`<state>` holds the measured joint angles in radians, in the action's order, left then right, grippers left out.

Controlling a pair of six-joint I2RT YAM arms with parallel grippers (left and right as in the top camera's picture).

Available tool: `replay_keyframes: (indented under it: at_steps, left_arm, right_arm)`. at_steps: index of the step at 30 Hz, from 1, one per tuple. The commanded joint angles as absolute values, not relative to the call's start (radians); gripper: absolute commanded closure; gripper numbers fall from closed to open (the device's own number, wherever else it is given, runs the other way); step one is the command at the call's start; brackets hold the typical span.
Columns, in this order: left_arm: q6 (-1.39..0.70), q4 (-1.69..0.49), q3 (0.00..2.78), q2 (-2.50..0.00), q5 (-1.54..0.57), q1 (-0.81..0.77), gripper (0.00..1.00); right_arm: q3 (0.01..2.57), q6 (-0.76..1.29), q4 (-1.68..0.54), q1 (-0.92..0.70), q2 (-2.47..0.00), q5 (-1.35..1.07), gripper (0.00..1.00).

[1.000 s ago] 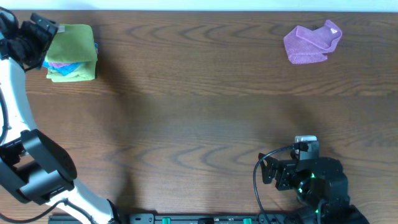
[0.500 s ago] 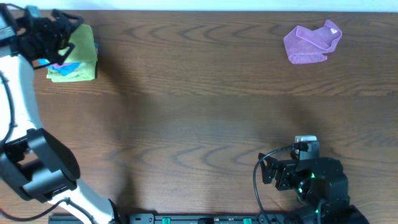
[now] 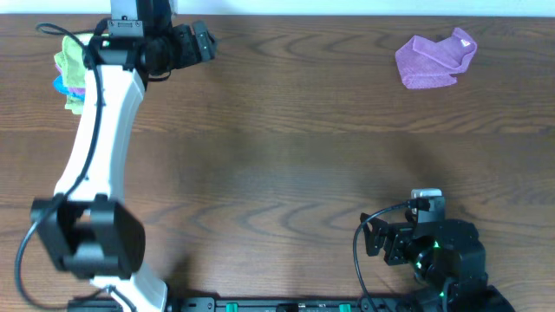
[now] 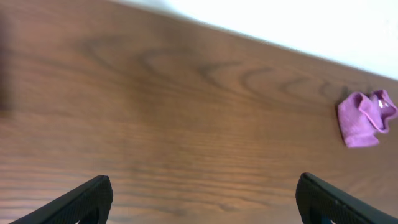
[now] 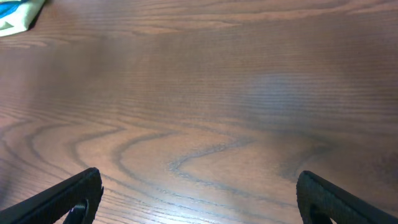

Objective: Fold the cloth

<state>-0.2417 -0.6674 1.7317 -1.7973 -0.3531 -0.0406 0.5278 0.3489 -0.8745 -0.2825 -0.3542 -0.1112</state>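
Note:
A crumpled purple cloth (image 3: 436,59) lies at the far right of the wooden table; it also shows in the left wrist view (image 4: 367,118), far ahead to the right. My left gripper (image 3: 205,41) is near the far edge, left of centre, pointing right, open and empty (image 4: 202,208). My right gripper (image 3: 368,238) rests near the front edge, pointing left, open and empty (image 5: 199,199). Both grippers are far from the purple cloth.
A stack of folded green, blue and pink cloths (image 3: 69,74) sits at the far left corner, partly hidden by the left arm. Its corner shows in the right wrist view (image 5: 18,15). The table's far edge (image 3: 303,15) meets a white wall.
My left arm has swung from over the folded stack at the far left to the right along the far edge. The right arm and the purple cloth have not moved.

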Motion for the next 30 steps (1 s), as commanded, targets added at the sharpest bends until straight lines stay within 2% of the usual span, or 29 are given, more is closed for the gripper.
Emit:
replay_keyframes:
  at_steps: [1, 7, 12, 17, 24, 30]
  left_arm:
    - [-0.167, -0.614, 1.645, -1.662, -0.228, -0.040, 0.05]
    - [-0.152, -0.371, 1.261, -1.390, -0.170, -0.039, 0.05]
    - [-0.149, -0.276, 0.945, -1.145, -0.088, -0.038, 0.05]
    - [-0.144, -0.256, 0.683, -0.888, -0.010, -0.037, 0.05]
    - [-0.126, -0.276, 0.432, -0.591, -0.011, 0.005, 0.05]
    - [-0.110, -0.410, 0.294, -0.372, -0.011, 0.034, 0.05]
  right_arm:
    - [0.527, 0.359, -0.876, -0.275, -0.352, -0.101, 0.01]
    - [0.527, 0.359, -0.876, -0.275, -0.352, -0.101, 0.01]
    - [0.527, 0.359, -0.876, -0.275, -0.352, -0.101, 0.01]
    - [0.527, 0.359, -0.876, -0.275, -0.352, -0.101, 0.01]
    - [0.527, 0.359, -0.876, -0.275, -0.352, -0.101, 0.01]
    - [0.527, 0.359, -0.876, -0.275, -0.352, -0.101, 0.01]
